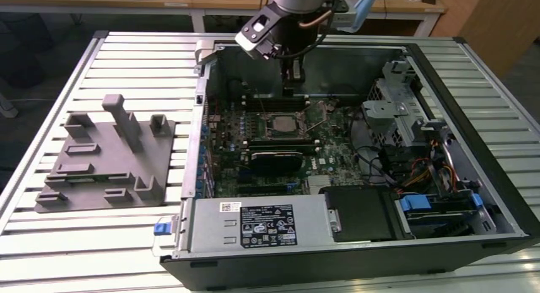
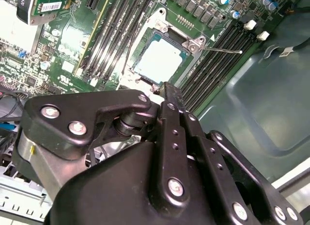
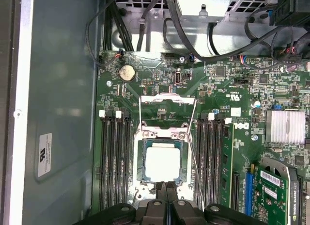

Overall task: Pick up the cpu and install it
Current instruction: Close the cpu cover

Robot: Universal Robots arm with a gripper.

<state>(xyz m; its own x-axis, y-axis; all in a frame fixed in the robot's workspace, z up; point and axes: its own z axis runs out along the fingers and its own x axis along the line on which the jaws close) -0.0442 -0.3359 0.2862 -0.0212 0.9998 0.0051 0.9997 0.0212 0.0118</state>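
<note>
At the exterior view's left a grey tray [image 1: 101, 160] with upright posts lies on the slatted surface [image 1: 85, 242], well apart from the work; to its right stands the open computer case [image 1: 337, 271], board facing up. The cpu [image 1: 282, 123] lies flat in its socket near the middle of the board; in both wrist views its pale metal top [image 3: 162, 164] [image 2: 160, 60] looks square to the socket, so I judge it placed but not locked. The hold-down frame [image 3: 167, 100] is swung open and the thin lever [image 2: 223, 50] is unlatched.

The pincer [image 1: 291, 90] hangs over the far side of the case; in the first wrist view its tips [image 3: 166, 191] are pressed together with nothing between them, well above the socket's edge and off the chip.

The risks from here, as I judge them: a sideways drift once the tips are lowered could nudge the loose chip askew; pressure on a skewed chip could bend the contacts beneath; a low sweep could snag the lever or scrape the memory slots [image 3: 114, 162] flanking the socket.
</note>
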